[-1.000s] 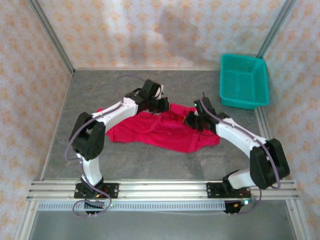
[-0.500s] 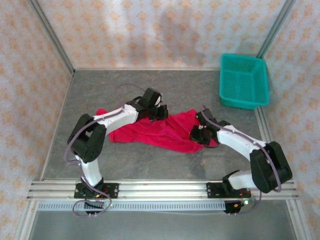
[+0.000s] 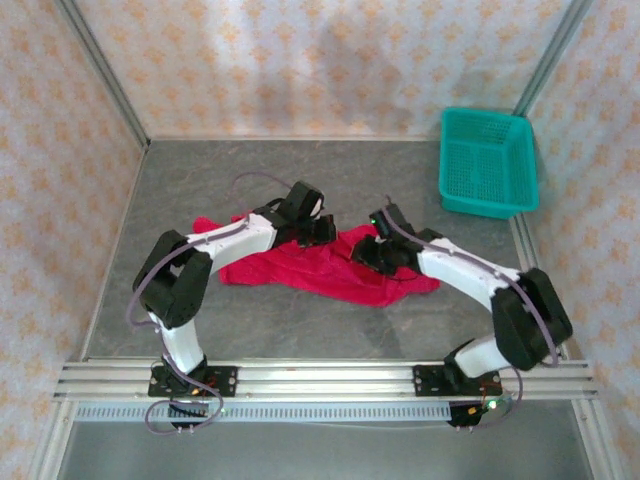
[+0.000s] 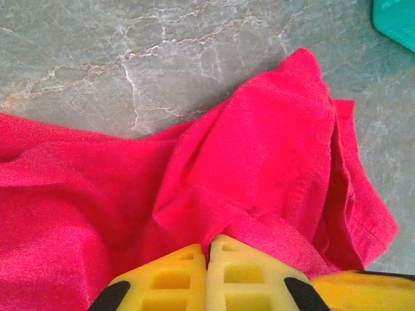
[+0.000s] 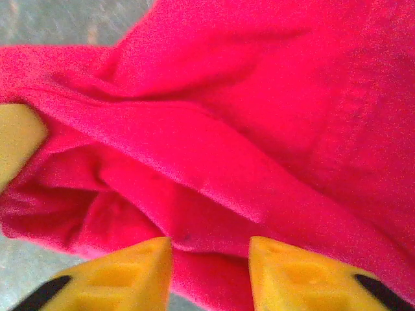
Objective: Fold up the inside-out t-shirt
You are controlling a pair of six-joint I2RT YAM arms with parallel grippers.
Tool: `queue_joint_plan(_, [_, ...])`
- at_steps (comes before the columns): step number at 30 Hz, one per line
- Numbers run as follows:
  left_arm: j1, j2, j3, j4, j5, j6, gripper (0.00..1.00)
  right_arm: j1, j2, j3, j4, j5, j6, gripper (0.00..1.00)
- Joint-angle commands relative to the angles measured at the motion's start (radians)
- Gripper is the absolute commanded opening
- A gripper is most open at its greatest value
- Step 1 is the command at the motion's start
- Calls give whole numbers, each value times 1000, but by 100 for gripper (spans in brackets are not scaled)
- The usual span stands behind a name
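Note:
The inside-out t-shirt [image 3: 300, 272] lies crumpled on the grey table, a crimson-red heap between the two arms. My left gripper [image 3: 322, 232] is at the shirt's far edge. In the left wrist view its yellow fingers [image 4: 209, 249] are pressed together with a ridge of red cloth [image 4: 259, 149] pinched between them. My right gripper [image 3: 362, 252] sits over the shirt's right half, close to the left one. In the right wrist view its fingers [image 5: 211, 253] stand apart, with folds of the shirt [image 5: 246, 97] lying under and between them, not clamped.
A teal mesh basket [image 3: 487, 160] stands at the back right corner, and its corner shows in the left wrist view [image 4: 397, 13]. Bare grey table [image 3: 300, 180] surrounds the shirt, with patterned walls on three sides and a metal rail [image 3: 320, 380] along the near edge.
My right gripper has opened, let go of the cloth, and swung left toward the left gripper. The shirt's right side is bunched inward. My left gripper stayed shut and drew slightly nearer.

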Motion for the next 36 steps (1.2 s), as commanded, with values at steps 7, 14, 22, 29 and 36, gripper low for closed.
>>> queue_joint_plan(7, [0, -45, -17, -26, -34, 14, 0, 16, 158, 131, 47, 69, -1, 7])
queue_joint_plan(14, [103, -78, -71, -126, -121, 30, 47, 14, -56, 202, -220, 49, -103, 0])
queue_joint_plan(22, [221, 49, -192, -72, -128, -9, 19, -142, -373, 268, -389, -277, -158, 0])
queue_joint_plan(29, [227, 96, -187, -91, -141, 4, 15, -283, -367, 321, -187, -543, -13, 0])
queue_joint_plan(36, [227, -71, -158, -204, -184, 42, 17, -467, -54, 293, -116, -229, -7, 25])
